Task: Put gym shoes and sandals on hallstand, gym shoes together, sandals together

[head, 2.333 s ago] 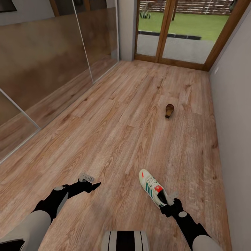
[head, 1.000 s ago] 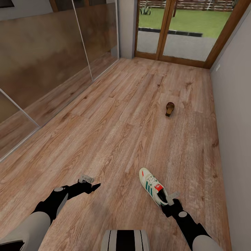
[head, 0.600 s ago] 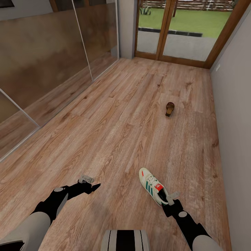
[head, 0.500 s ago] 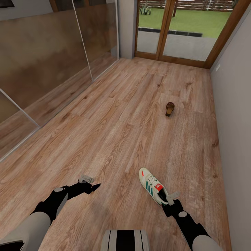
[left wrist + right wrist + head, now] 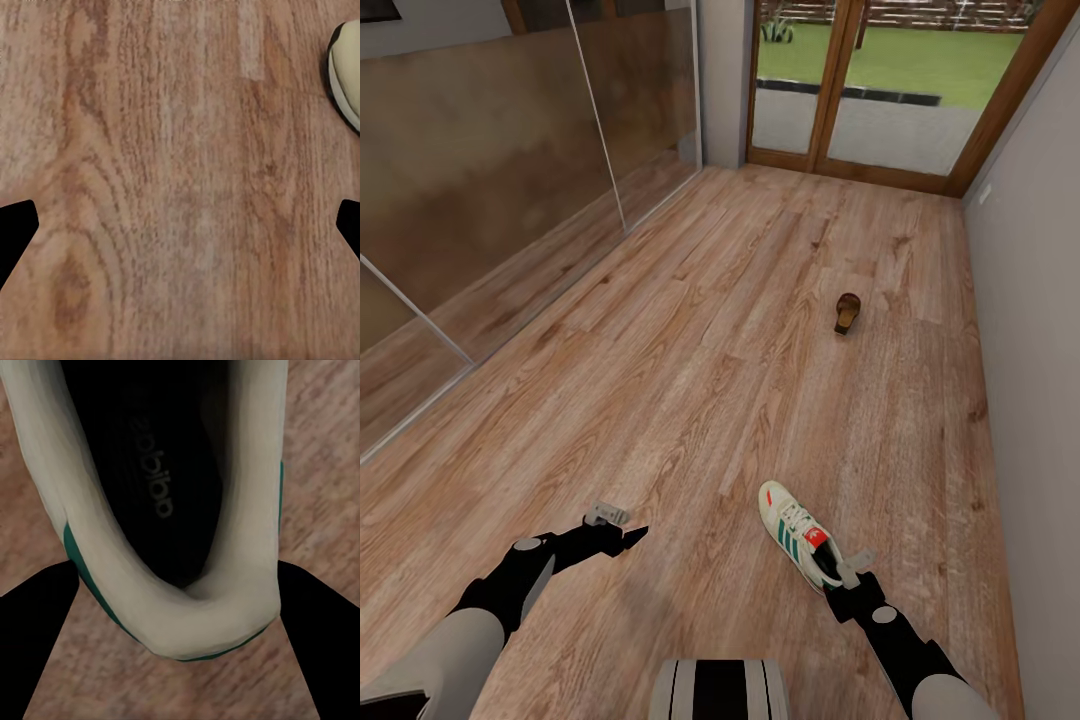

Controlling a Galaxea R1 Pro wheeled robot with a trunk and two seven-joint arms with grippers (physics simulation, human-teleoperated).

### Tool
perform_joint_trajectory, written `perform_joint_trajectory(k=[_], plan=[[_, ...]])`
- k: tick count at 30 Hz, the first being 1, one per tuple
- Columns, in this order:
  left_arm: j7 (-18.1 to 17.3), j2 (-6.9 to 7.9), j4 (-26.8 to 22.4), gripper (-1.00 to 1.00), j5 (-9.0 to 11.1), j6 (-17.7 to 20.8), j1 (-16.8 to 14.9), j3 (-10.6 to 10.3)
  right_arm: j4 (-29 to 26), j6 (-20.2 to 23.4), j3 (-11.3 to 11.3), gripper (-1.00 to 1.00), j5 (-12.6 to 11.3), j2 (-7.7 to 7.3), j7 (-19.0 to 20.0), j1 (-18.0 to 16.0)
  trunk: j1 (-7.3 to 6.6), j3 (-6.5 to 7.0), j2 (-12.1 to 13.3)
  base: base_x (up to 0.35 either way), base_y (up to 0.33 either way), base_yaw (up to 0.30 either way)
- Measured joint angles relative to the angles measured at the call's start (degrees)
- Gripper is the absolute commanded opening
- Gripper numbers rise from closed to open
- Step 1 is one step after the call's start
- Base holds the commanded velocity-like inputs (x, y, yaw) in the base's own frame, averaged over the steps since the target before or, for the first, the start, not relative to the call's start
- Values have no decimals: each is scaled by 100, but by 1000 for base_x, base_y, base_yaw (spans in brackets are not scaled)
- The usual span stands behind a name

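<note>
One white gym shoe [image 5: 798, 533] with green stripes and a red tongue patch lies on the corridor floor [image 5: 690, 380]. My right gripper [image 5: 847, 578] is at its heel. In the right wrist view the heel collar [image 5: 180, 607] sits between the two dark fingers [image 5: 37, 652], which touch both of its sides. My left gripper [image 5: 622, 535] hovers open over bare planks to the shoe's left. The left wrist view shows its black fingertips [image 5: 15, 232] far apart and the shoe's toe [image 5: 346, 71] at the edge. One dark brown sandal [image 5: 847, 313] lies farther down the corridor. The hallstand is out of view.
A grey wall [image 5: 1030, 330] runs close along the right side. Glass panels [image 5: 510, 170] line the left. Wood-framed glass doors [image 5: 850, 90] close the far end. Open floor lies between the shoe and the sandal.
The head view tilted slightly at first, then held still. The right gripper settled a little lower at the shoe's heel. The shoe, the sandal and the left arm have stayed put.
</note>
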Motion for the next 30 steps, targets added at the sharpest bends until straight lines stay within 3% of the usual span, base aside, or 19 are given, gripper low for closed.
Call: perform_joint_trajectory(k=[3, 30], plan=[[0, 1, -5, 100, 0, 0, 5, 3, 0, 0, 0, -100, 0, 0, 0, 0, 0, 0, 0, 0, 0, 0], [44, 86, 76, 100, -26, -11, 26, 20, 1, -255, 6, -100, -14, 43, 1, 0, -70, 598, 36, 0, 0, 0]])
